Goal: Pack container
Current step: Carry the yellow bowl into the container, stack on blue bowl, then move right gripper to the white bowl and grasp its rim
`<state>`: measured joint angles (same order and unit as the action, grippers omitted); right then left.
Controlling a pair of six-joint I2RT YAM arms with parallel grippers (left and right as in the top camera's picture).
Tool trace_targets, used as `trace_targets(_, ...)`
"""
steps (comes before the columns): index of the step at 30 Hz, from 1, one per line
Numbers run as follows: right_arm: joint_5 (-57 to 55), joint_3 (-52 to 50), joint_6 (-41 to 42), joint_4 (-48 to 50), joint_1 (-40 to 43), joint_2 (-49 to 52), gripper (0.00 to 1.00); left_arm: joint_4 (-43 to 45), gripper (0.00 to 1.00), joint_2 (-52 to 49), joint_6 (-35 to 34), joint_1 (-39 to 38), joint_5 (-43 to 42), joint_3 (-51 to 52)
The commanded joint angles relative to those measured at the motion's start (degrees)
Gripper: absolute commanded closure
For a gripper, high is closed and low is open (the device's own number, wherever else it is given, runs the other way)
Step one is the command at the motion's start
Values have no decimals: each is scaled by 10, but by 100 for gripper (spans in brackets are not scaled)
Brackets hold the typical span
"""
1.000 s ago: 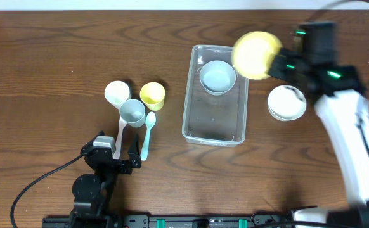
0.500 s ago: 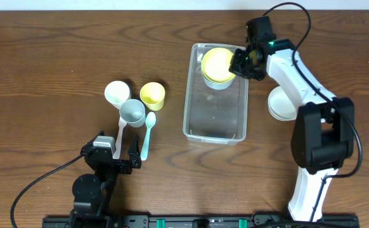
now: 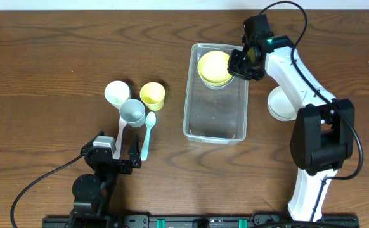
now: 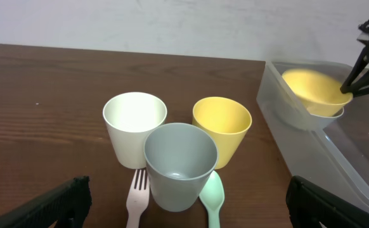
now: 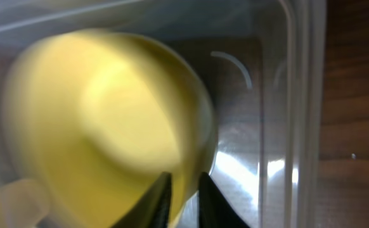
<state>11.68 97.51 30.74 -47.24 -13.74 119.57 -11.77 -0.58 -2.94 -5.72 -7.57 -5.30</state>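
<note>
The clear container (image 3: 213, 120) lies in the middle of the table; it also shows in the left wrist view (image 4: 356, 171). My right gripper (image 3: 240, 63) is opening to let go of the rim of a yellow bowl (image 3: 213, 67), which sits nested in a pale bowl at the container's far end. In the right wrist view the yellow bowl (image 5: 108, 120) fills the frame, its rim between my fingertips (image 5: 156, 202). My left gripper (image 3: 116, 152) is open and empty at the near left, facing a white cup (image 4: 134, 126), a yellow cup (image 4: 221, 130), a grey cup (image 4: 179, 164), a fork (image 4: 135, 204) and a spoon (image 4: 212, 196).
A white bowl (image 3: 278, 104) sits on the table right of the container, partly under my right arm. The cups (image 3: 134, 101), fork and spoon (image 3: 148, 133) lie left of the container.
My right gripper brought the yellow bowl from above the container's far right corner down into the container, onto the pale bowl. The left arm has not moved.
</note>
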Motion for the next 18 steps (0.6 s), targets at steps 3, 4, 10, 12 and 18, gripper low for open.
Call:
trace_targets(3,-33,21,-20,-4,-5,-54,60,-4,2,3,3,3,-6,15)
trace_targets(4,-33,21,-28,-5,-5,-56,59,-4,2,3,3,3,-6,15)
trace_targets(10,-43,22,-58,-58,21,-115,60,-4,2,3,3,3,-6,15)
trace_targets(12,-47,22,-58,-92,45,-145,49,-4,2,3,3,3,-6,15)
trace_targets(18,-128,15,-74,-216,148,-196,39,-4,2,3,3,3,-6,15)
